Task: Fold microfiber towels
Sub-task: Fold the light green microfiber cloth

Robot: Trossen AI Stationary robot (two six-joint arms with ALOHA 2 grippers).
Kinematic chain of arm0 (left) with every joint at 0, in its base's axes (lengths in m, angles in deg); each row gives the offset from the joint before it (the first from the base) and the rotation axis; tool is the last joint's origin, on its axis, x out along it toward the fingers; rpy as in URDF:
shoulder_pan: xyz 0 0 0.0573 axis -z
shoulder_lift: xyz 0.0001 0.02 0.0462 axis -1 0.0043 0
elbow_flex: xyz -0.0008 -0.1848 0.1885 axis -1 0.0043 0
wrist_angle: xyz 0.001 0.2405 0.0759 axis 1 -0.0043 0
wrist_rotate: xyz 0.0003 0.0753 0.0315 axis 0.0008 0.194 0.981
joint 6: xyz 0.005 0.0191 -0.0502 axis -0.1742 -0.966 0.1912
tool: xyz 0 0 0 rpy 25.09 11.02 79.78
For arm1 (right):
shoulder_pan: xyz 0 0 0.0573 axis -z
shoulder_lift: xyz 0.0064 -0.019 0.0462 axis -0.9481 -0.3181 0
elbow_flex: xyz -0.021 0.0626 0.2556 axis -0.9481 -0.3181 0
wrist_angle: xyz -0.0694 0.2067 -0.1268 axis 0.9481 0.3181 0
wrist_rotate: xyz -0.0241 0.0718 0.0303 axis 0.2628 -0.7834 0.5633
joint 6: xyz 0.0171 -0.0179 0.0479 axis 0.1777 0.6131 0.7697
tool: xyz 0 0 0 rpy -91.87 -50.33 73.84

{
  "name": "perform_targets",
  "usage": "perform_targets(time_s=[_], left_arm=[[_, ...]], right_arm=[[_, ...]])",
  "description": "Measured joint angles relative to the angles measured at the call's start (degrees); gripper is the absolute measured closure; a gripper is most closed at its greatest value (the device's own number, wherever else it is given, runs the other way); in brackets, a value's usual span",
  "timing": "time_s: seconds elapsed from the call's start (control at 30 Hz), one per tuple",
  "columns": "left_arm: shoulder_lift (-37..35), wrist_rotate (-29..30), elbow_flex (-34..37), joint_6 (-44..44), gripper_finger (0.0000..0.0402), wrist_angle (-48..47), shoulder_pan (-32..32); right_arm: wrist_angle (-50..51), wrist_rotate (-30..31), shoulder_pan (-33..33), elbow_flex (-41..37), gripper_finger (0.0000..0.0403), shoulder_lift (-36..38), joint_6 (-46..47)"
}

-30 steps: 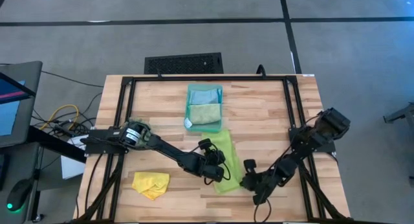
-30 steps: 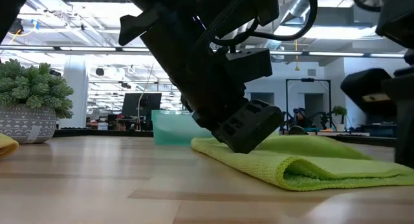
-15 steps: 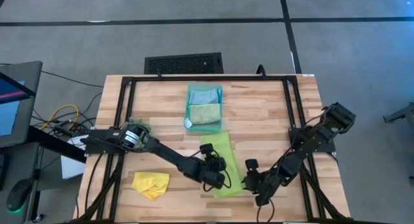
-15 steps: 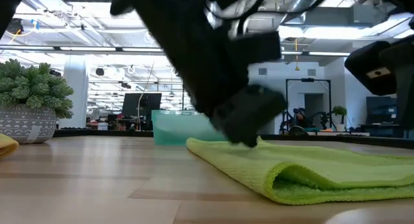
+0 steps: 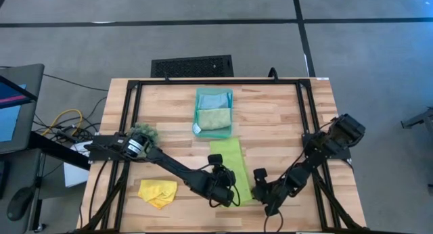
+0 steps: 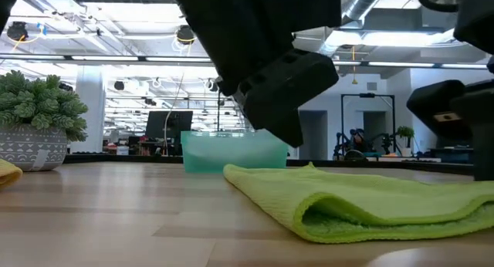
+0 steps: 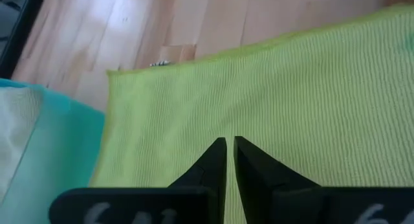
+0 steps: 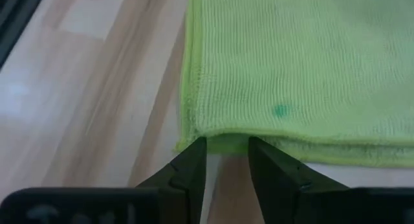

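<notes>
1. Since a second ago, the left pincer (image 5: 229, 195) has slid toward the counter's (image 5: 284, 119) near edge — pressed together, above the lime green towel (image 5: 230, 163).
2. Right pincer (image 5: 259, 188) — spread, empty, at the towel's near corner, long axis running away.

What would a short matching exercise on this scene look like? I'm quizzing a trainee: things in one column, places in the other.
Things:
1. lime green towel
2. yellow towel
3. light blue towel
4. plant

Places:
A. in the teal tray
B. crumpled near the table's front left corner
C. folded flat mid-table, between both arms
D. by the left arm's base

Pairs: 1-C, 2-B, 3-A, 4-D
</notes>
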Motion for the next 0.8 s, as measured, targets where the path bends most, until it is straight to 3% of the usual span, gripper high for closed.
perform_targets(time_s=[0.47, 0.8], left_arm=[[0.0, -1.7, 0.4, 5.0, 0.0379, -9.0, 0.0], [-0.1, -1.8, 0.4, 6.4, 0.0379, -8.7, 0.0]], right_arm=[[-4.9, -1.6, 0.7, 0.0, 0.0265, 0.0, -0.1], [-9.4, -3.1, 1.1, 0.0, 0.0256, 0.0, 3.4]])
